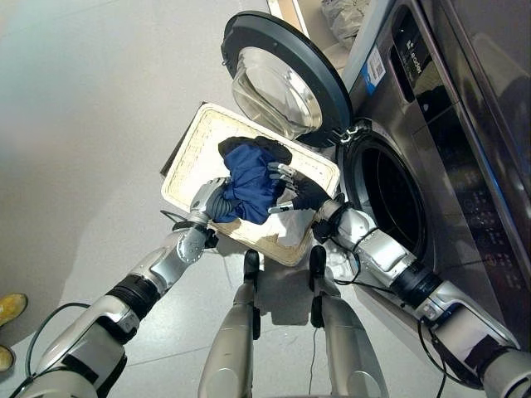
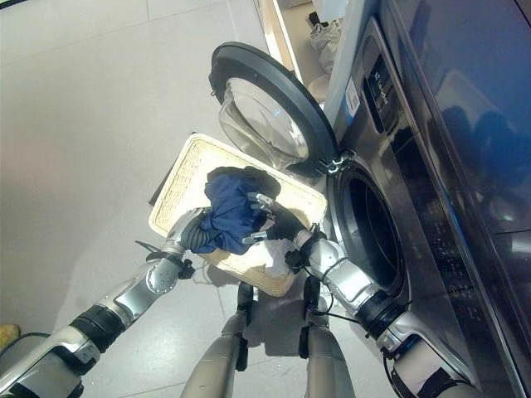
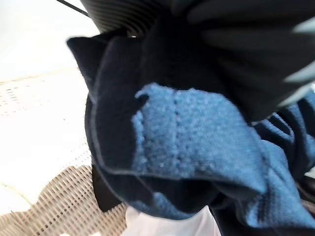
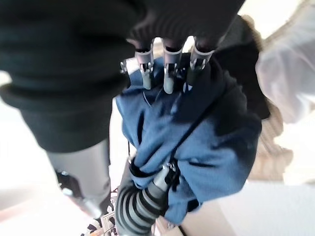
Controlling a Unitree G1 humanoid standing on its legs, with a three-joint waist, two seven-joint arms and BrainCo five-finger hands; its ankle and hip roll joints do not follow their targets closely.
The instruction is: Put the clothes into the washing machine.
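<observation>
Gripping the blue garment over the basket

The left hand holds 1 bundled blue garment [image 1: 249,189] just above the wicker basket [image 1: 192,146], which sits on the floor beside the washing machine [image 1: 431,157]. The left hand [image 1: 209,199] has its fingers curled into the cloth on the side away from the machine; the right hand [image 1: 292,189] is open at the side nearer the machine, its fingers [image 4: 168,73] spread over the fabric. White cloth [image 1: 292,229] lies in the basket under the garment. The round door [image 1: 282,83] stands open beyond the basket, and the dark drum opening [image 1: 390,199] lies beside it.
</observation>
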